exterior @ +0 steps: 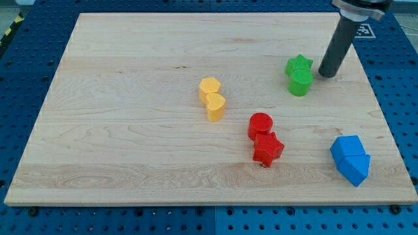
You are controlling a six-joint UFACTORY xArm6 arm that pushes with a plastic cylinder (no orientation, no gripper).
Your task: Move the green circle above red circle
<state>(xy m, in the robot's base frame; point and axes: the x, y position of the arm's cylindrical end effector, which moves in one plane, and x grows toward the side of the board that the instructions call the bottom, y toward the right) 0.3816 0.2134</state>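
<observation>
On the wooden board [130, 98], nearest the view's left among the blocks, sat a yellow pair: a yellow hexagon-like block [209, 85] with a yellow heart-like block [216, 106] touching it just below. Further right, below the middle of the board, the red circle [260, 123] stood with a red star [268, 149] pressed against its lower right side. Up and to the right of these, well apart from them, the green star [299, 64] and the green circle [301, 83] touched each other, the circle on the lower side. Being a round upright cylinder, the green circle showed no long axis and no facing direction. The rod's tip [326, 74] rested just beside the green pair on their right, close to the star and circle; whether it touched either could not be told. The rod carried no fingers, so nothing was open or clamped. Its upper mount was cut off by the view's top edge. Near the lower right corner, two blue blocks [351, 158] lay joined, their exact shapes hard to make out.
</observation>
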